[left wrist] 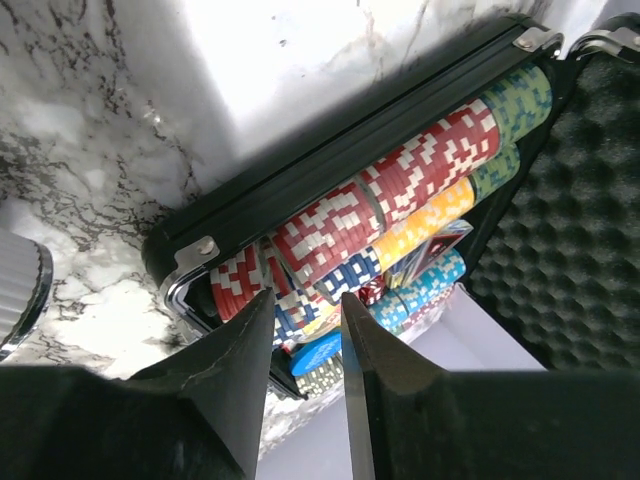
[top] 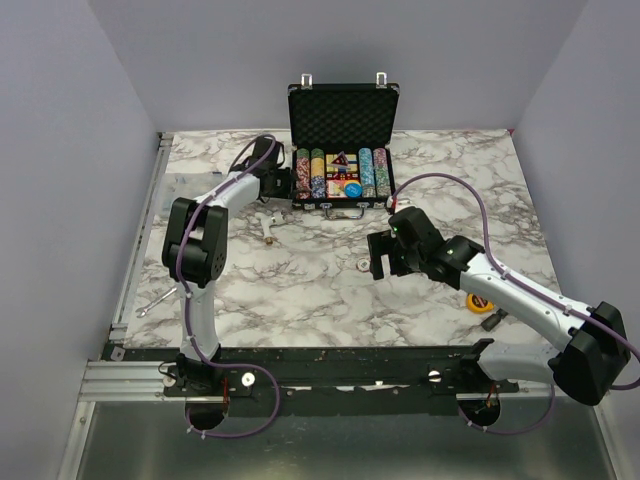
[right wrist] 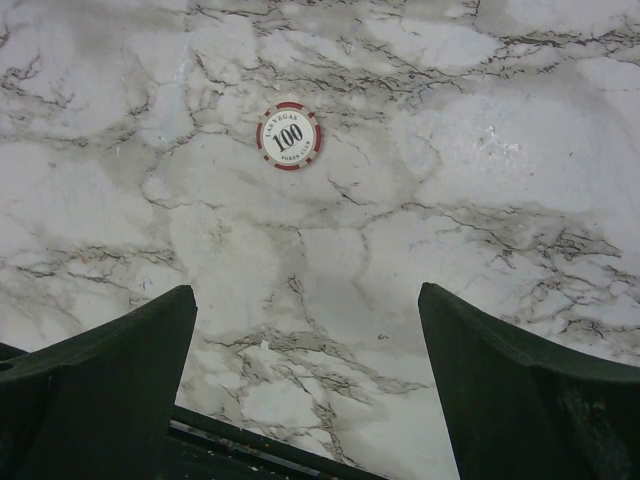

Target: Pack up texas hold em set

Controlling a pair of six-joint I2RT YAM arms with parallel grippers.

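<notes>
So, eyeing the loose chip (right wrist: 288,136) lying flat near-side of the briefcase (top: 343,120). Hovering the right gripper (right wrist: 305,290) beside it, spread wide, empty, chip straight ahead. Hanging the left gripper (left wrist: 306,295) at the briefcase's left end, barely parted, holding nothing.

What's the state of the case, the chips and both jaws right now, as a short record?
case: open, lid upright, at the far side of the table
chip rows: lying in the case
loose chip: flat on the table, marked 100, ahead of the right jaws
left jaws: slightly apart, nothing between, beside the case's left end
right jaws: wide apart, empty, above the table
tape measure: on the table, near right
</notes>
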